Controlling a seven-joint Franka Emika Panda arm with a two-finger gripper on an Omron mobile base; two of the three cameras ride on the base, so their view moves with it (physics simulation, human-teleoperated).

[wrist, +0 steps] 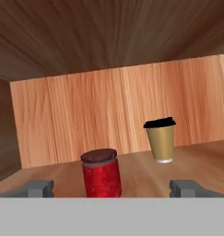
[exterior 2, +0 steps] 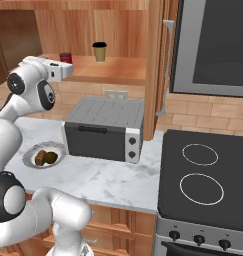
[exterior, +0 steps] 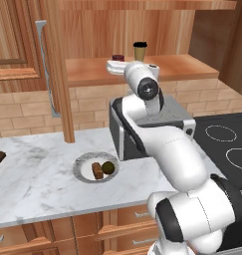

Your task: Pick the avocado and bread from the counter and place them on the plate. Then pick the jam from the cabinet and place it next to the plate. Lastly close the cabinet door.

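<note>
Red glittery jam jar with dark lid (wrist: 101, 173) stands just ahead between my wide-open, empty claw (wrist: 112, 188) (jam step); next, ease forward, close.

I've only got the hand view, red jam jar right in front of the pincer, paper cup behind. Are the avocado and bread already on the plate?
Observer: Yes, the avocado and bread both lie on the plate.
Operator: Where is the plate?
Observer: On the counter, left of the toaster oven.
Operator: Is the cabinet door open?
Observer: Yes, the cabinet door stands swung open, left of the shelf with the jam.
</note>
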